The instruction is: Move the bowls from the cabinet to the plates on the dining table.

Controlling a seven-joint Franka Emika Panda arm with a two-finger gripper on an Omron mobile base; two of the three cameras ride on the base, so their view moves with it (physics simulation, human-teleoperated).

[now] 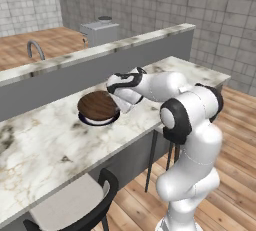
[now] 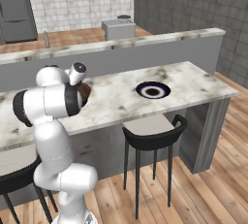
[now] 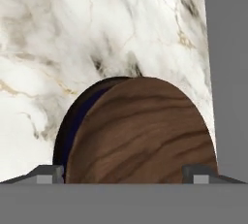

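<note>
A wide, dark brown wood-look bowl (image 1: 97,105) rests on a navy-rimmed plate (image 1: 100,121) on the marble dining table (image 1: 45,145). My gripper (image 1: 123,106) hangs at the bowl's right edge, tilted down over it. In the hand view the bowl (image 3: 140,131) lies close below, the plate's dark rim (image 3: 72,126) peeking out on its left. The fingertips (image 3: 48,173) stand far apart on either side, and the gripper (image 3: 124,173) is open and holds nothing. A second plate (image 2: 152,90) lies bare further right on the table. The cabinet is out of view.
A raised grey back ledge (image 1: 100,50) runs behind the plates. Black stools (image 1: 75,205) (image 2: 152,131) stand at the table's near side. Beyond the ledge are a wooden floor, a faucet (image 1: 34,49) and a grey box-shaped appliance (image 1: 100,31).
</note>
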